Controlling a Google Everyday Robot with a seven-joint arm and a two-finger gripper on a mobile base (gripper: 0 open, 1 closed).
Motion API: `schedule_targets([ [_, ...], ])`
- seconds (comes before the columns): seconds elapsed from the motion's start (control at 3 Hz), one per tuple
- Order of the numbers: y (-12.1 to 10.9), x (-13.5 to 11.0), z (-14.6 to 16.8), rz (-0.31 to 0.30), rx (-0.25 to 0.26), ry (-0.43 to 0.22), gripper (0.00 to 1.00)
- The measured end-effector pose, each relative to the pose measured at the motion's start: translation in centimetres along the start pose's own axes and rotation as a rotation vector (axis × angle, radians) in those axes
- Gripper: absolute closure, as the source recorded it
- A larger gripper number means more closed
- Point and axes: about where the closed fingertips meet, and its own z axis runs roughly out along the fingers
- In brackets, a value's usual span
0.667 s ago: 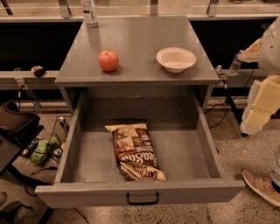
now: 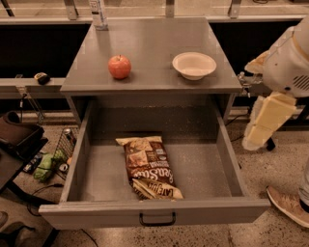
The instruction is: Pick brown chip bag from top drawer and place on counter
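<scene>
The brown chip bag (image 2: 149, 168) lies flat on the floor of the open top drawer (image 2: 227, 159), a little left of the middle, with its long side running front to back. The drawer is pulled fully out, and its black pull handle (image 2: 157, 220) is on the front. The grey counter (image 2: 154, 38) above it holds a red apple (image 2: 119, 66) and a white bowl (image 2: 194, 65). My gripper (image 2: 244, 81) is at the counter's right edge, well above the top, on the white and cream arm (image 2: 285, 72). It is well away from the bag and holds nothing that I can see.
A clear bottle (image 2: 98, 13) stands at the counter's back left. A long pale shelf with metal posts (image 2: 231, 8) runs behind. Bags, a wire basket and clutter (image 2: 48, 161) lie on the floor to the left. A person's shoe (image 2: 289, 205) is on the floor at the right.
The arm has shifted a little left and down, towards the counter's right edge. The bag, apple, bowl and drawer have not moved.
</scene>
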Motion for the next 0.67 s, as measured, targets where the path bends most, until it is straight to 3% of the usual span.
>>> schedule_targets([
  [0.33, -0.4, -3.0, 5.0, -0.029, -0.009, -0.067, 0.0],
  [0.67, -1.2, -5.5, 9.9, -0.023, -0.035, -0.085, 0.0],
])
